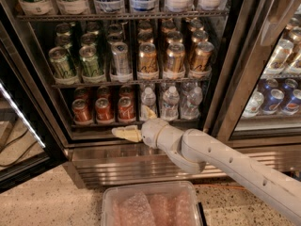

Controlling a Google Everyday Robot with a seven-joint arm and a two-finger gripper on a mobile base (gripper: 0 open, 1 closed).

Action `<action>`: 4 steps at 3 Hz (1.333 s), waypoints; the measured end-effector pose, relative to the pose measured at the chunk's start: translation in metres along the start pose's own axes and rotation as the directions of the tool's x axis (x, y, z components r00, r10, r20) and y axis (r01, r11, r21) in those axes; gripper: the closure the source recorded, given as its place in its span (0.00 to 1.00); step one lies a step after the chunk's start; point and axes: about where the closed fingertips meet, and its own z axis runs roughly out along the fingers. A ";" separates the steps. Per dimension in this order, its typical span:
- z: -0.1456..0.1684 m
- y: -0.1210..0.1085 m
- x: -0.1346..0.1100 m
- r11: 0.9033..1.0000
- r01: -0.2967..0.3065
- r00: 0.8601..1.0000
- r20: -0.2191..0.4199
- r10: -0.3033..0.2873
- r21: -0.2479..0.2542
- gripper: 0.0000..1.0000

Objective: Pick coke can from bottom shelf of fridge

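The fridge [136, 161] fills the frame. Its bottom shelf [94, 125] runs across centre-left. At dead centre hangs the gripper [133, 122], fingers spread wide, holding nothing. The coke can [126, 108] stands on that shelf, just above the lower finger, rightmost of three.

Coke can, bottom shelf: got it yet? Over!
Two-finger gripper open, empty, at front of dark wire bottom shelf. Small red aluminium coke can not gripped, nearest of three. Clear plastic bottle close beside it.

Dim fridge [141, 160] interior, glare on cans [147, 58]; end effector [132, 122] lit pale before bottom shelf [101, 124].
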 end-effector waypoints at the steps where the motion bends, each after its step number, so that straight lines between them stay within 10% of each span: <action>1: 0.000 0.000 0.000 1.000 0.000 1.000 0.000 0.000 0.000 0.26; 2: 0.003 0.004 0.005 1.000 -0.004 1.000 -0.001 0.004 0.001 0.07; 4: 0.034 0.013 0.018 1.000 -0.006 1.000 0.014 0.006 -0.025 0.07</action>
